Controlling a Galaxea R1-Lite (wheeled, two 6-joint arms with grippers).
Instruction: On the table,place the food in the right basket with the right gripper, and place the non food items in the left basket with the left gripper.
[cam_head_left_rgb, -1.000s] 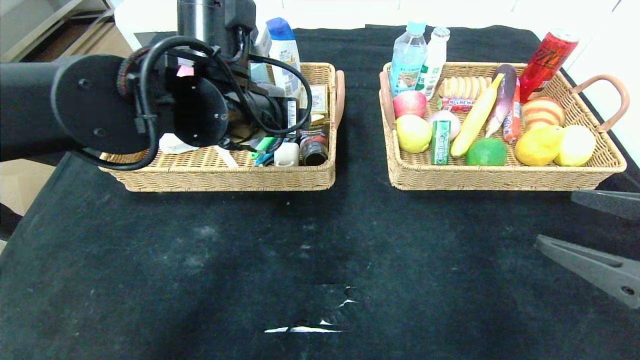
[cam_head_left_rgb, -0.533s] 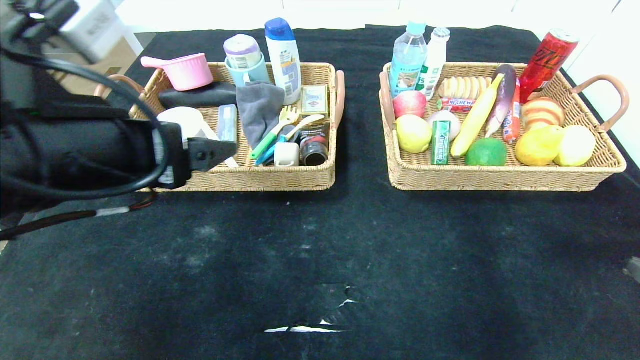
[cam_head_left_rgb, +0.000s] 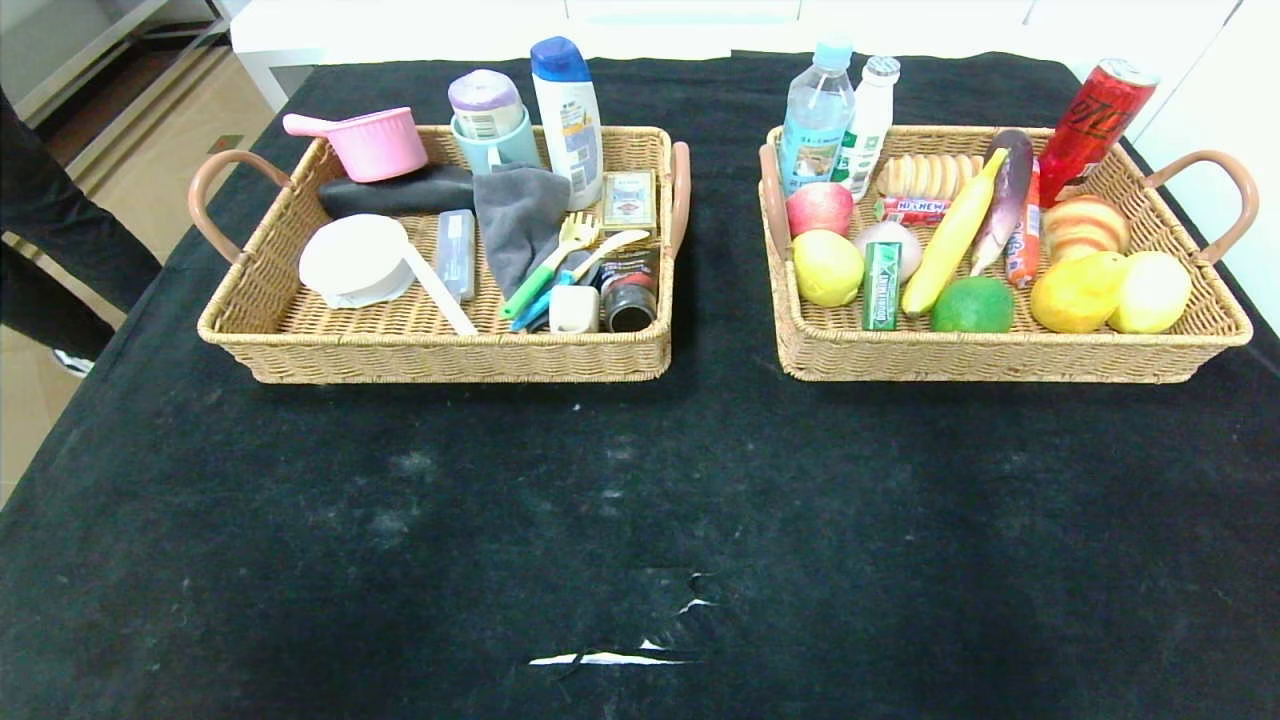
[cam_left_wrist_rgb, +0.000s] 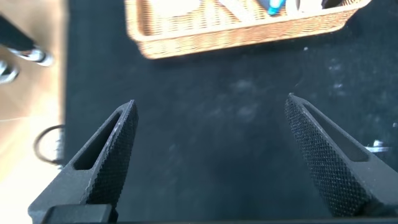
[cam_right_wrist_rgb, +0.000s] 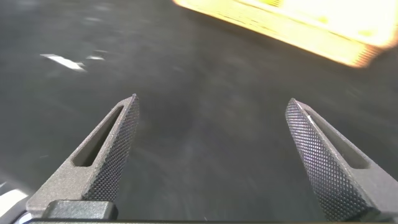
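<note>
The left wicker basket (cam_head_left_rgb: 440, 355) holds non-food items: a pink pot (cam_head_left_rgb: 372, 143), a shampoo bottle (cam_head_left_rgb: 566, 118), a grey cloth (cam_head_left_rgb: 518, 225), a white lid (cam_head_left_rgb: 355, 258) and cutlery (cam_head_left_rgb: 560, 262). The right wicker basket (cam_head_left_rgb: 1000, 355) holds food: a banana (cam_head_left_rgb: 950, 235), an apple (cam_head_left_rgb: 819, 207), a lime (cam_head_left_rgb: 972, 305), lemons (cam_head_left_rgb: 1080, 291), bottles (cam_head_left_rgb: 815, 115) and a red can (cam_head_left_rgb: 1095, 115). Neither gripper shows in the head view. My left gripper (cam_left_wrist_rgb: 211, 109) is open and empty over the black cloth near the left basket's edge (cam_left_wrist_rgb: 242, 28). My right gripper (cam_right_wrist_rgb: 211, 109) is open and empty over the cloth.
The black tablecloth (cam_head_left_rgb: 640, 520) has a small tear with white showing near the front middle (cam_head_left_rgb: 620, 655). A person's dark-clad leg (cam_head_left_rgb: 50, 250) stands beside the table's left edge. The floor and shelving lie beyond the left side.
My left arm has pulled back out of the head view from over the left basket. The right gripper has also left the head view at the lower right.
</note>
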